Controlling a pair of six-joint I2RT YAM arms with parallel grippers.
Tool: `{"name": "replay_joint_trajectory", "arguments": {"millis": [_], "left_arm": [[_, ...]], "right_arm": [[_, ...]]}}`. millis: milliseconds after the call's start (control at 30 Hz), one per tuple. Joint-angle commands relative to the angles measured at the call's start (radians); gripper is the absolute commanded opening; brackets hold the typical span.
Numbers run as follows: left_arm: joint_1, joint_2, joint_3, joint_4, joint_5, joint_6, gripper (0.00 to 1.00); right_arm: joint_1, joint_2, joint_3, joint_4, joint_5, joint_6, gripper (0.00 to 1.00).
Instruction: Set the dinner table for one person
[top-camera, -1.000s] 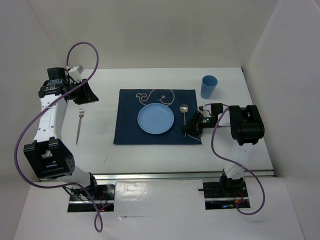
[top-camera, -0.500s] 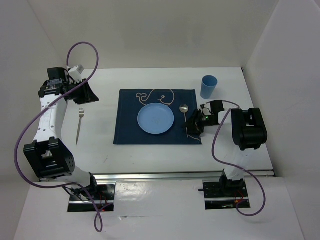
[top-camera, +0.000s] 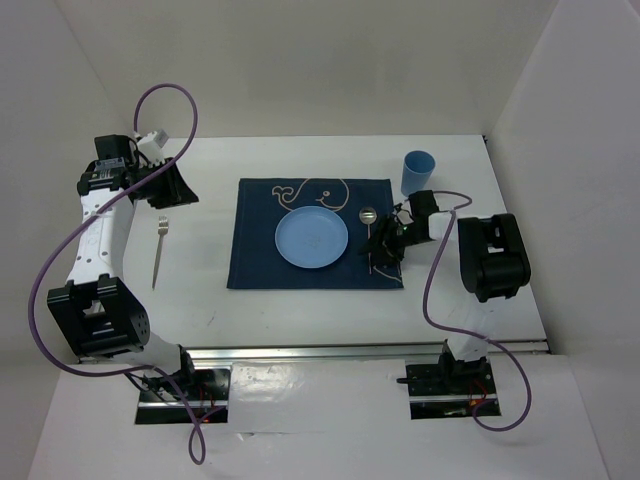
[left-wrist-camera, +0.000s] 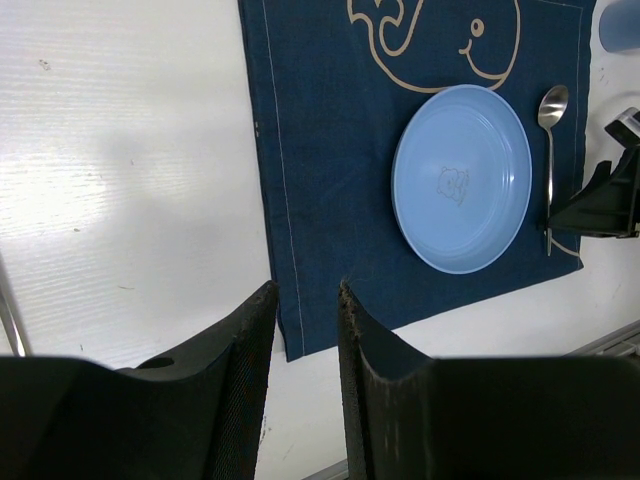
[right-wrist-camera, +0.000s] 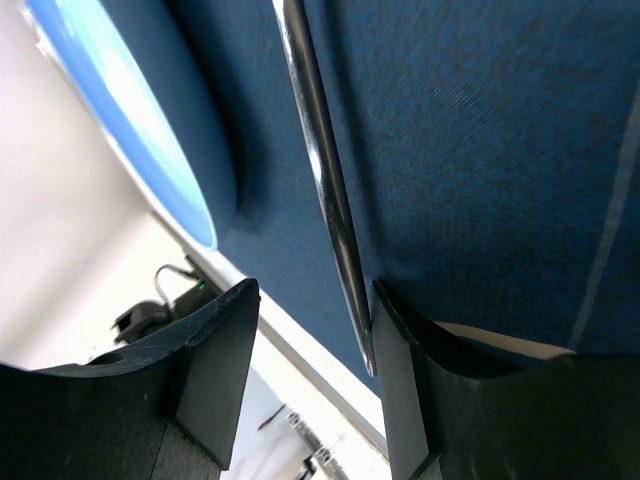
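The white dinner table (top-camera: 480, 170) carries a navy whale placemat (top-camera: 250, 250) with a light blue plate (top-camera: 311, 240) in its middle. A silver spoon (top-camera: 368, 220) lies on the mat right of the plate; it also shows in the left wrist view (left-wrist-camera: 549, 140) and its handle in the right wrist view (right-wrist-camera: 320, 170). My right gripper (top-camera: 384, 248) is open low over the spoon handle, which lies against one finger (right-wrist-camera: 400, 380). A fork (top-camera: 159, 248) lies on the table left of the mat. My left gripper (top-camera: 180, 188) hangs open and empty above the fork's far end.
A blue cup (top-camera: 418, 173) stands upright beyond the mat's far right corner, close to the right arm. White walls close the table on the left, back and right. A metal rail (top-camera: 330, 350) runs along the near edge.
The right gripper has moved slightly left and farther back along the spoon handle, and its wrist has turned. The left arm, fork, plate and cup have not moved.
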Motion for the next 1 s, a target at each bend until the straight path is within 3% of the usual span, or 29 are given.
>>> {"name": "replay_joint_trajectory", "arguments": {"millis": [0,433,700,767,867,900,933,967], "left_arm": [[0.005,-0.016,-0.004,0.005,0.027,0.016,0.38],[0.005,-0.007,-0.004,0.005,0.027,0.026,0.38],[0.005,-0.007,0.005,-0.004,-0.034,0.038,0.38],[0.005,0.002,0.033,-0.025,-0.064,0.061,0.39],[-0.009,0.046,0.073,-0.082,-0.166,0.145,0.42],[-0.025,0.057,0.083,-0.108,-0.253,0.171,0.47],[-0.026,0.068,0.083,-0.108,-0.304,0.197,0.54],[-0.038,0.068,0.073,-0.108,-0.359,0.244,0.75]], "right_arm": [[0.004,-0.023,0.059,-0.082,0.14,-0.049,0.57],[0.059,-0.034,0.117,-0.185,0.186,-0.071,0.57],[0.059,-0.13,0.189,-0.297,0.374,-0.08,0.58],[0.059,-0.155,0.203,-0.34,0.446,-0.092,0.62],[0.059,-0.198,0.212,-0.372,0.48,-0.103,0.87],[0.059,-0.212,0.212,-0.372,0.48,-0.114,0.98],[0.059,-0.212,0.212,-0.385,0.48,-0.114,1.0],[0.059,-0.224,0.212,-0.385,0.48,-0.114,1.0]]}}
